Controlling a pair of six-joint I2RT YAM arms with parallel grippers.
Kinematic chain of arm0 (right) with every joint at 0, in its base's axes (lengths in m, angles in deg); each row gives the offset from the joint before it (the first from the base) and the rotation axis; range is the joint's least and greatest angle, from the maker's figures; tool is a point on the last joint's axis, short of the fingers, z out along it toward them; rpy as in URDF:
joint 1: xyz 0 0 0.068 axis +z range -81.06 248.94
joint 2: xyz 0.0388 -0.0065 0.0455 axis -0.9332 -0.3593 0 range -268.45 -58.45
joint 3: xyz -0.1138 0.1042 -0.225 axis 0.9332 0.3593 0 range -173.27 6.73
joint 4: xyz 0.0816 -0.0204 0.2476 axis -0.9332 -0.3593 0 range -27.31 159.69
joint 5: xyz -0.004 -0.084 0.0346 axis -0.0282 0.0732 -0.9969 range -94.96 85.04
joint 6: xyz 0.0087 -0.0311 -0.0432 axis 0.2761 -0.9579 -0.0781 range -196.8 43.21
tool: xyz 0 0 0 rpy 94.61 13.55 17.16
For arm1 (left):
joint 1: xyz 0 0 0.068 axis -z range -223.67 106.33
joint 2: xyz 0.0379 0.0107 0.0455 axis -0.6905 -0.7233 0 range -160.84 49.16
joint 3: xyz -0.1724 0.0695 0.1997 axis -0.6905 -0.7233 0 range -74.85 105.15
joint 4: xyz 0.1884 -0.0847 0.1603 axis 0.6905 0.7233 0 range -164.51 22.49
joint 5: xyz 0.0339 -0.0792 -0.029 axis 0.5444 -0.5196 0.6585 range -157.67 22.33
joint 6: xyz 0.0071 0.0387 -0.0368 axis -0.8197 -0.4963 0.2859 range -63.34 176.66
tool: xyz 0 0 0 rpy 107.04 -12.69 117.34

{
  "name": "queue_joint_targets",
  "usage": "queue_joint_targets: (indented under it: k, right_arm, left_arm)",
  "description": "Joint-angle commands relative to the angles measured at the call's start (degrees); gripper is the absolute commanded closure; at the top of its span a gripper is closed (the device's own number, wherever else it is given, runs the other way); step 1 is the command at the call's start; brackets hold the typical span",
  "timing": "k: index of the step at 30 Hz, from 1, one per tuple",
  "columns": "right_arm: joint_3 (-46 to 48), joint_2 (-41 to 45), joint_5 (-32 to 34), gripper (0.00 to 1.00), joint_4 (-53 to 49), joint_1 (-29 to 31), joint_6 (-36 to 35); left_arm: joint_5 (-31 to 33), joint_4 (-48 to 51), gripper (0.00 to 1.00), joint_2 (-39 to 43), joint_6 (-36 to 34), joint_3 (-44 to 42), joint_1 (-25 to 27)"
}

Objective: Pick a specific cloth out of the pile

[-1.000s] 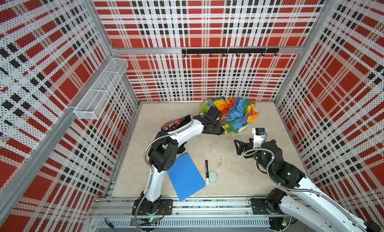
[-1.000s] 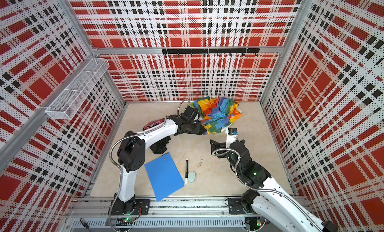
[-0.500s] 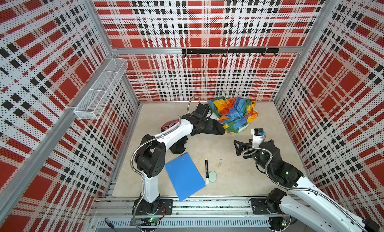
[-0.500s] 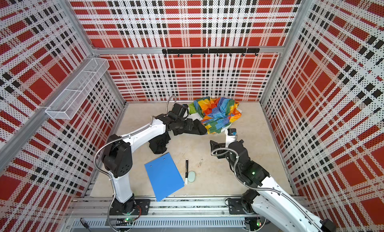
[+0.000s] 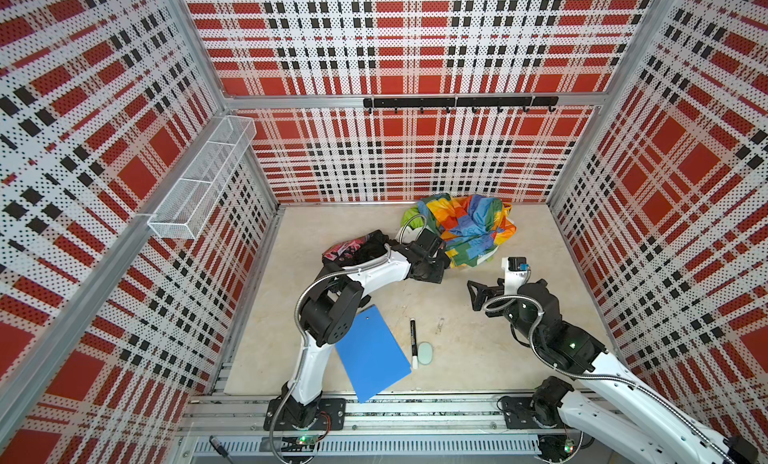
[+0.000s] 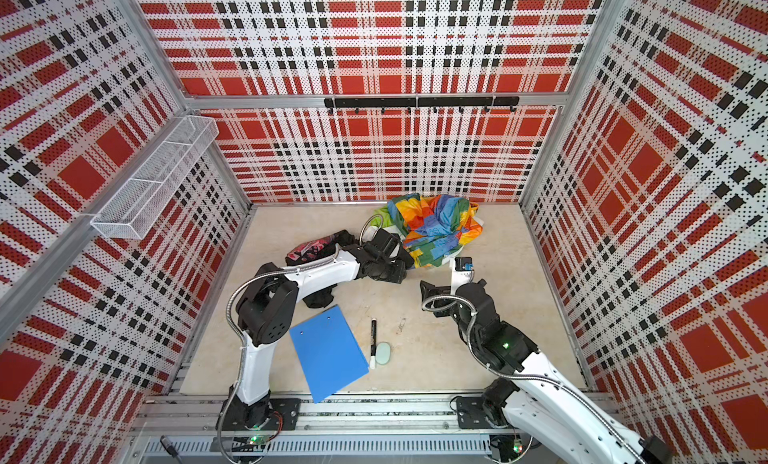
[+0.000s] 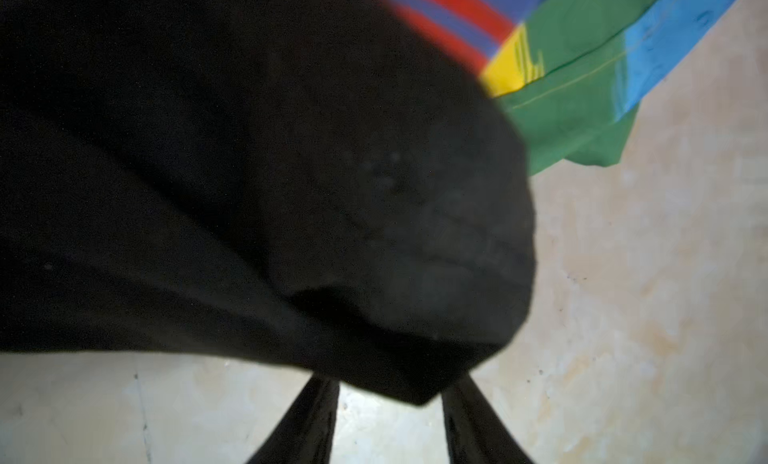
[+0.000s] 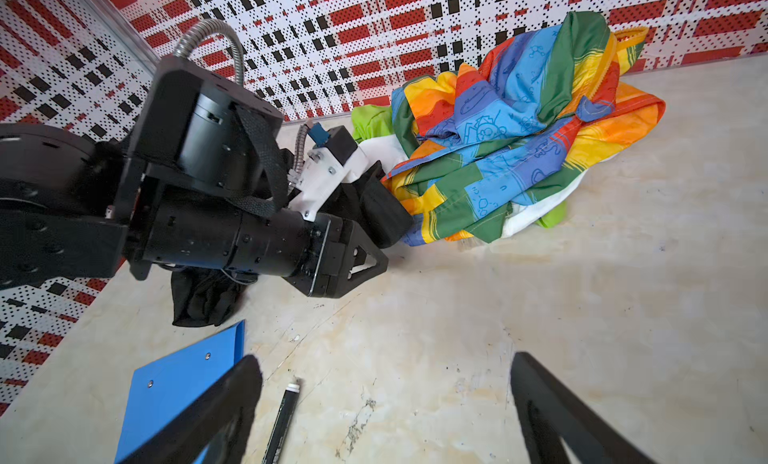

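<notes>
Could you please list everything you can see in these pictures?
pile: one, rainbow, white and lime cloths, back of table
black cloth: one, black with pink-red patch, left of pile
clipboard: one, blue, front of table
marker: one, black, beside clipboard
oval disc: one, pale green, beside marker
wire basket: one, white, left wall
hook rail: one, black, back wall
left claw: one, black, at black cloth, grip unclear
right claw: one, black, open, above bare table
</notes>
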Motion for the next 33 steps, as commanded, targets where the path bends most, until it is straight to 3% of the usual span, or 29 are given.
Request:
queue_joint_targets:
  k: [1, 4, 14, 24, 28, 33]
  right_arm:
    - [-0.2, 0.7, 1.2, 0.0, 0.9, -0.1, -0.1]
    - [0.0, 0.9, 1.4, 0.0, 0.7, -0.2, -0.3]
    - [0.9, 1.2, 1.3, 0.0, 1.3, -0.1, 0.4]
    - [-0.3, -0.1, 1.7, 0.0, 0.7, -0.1, -0.2]
    - [-0.6, -0.9, 1.3, 0.0, 1.3, -0.1, -0.4]
    - [-1.2, -2.6, 0.7, 0.0, 2.2, -0.2, -0.7]
  left_arm:
    - [1.2, -1.9, 0.69, -0.1, 0.9, 2.5, -0.1]
    - [2.3, -1.9, 0.83, 0.9, 0.8, 2.1, -0.7]
    - [2.2, -6.3, 1.0, 7.9, -0.9, -3.0, -2.0]
    - [1.2, -8.2, 1.0, 19.9, -2.0, -10.7, -7.0]
    - [1.3, -8.3, 1.0, 25.8, -2.0, -14.5, -11.0]
    - [1.5, -7.8, 1.0, 33.3, -0.9, -19.9, -20.1]
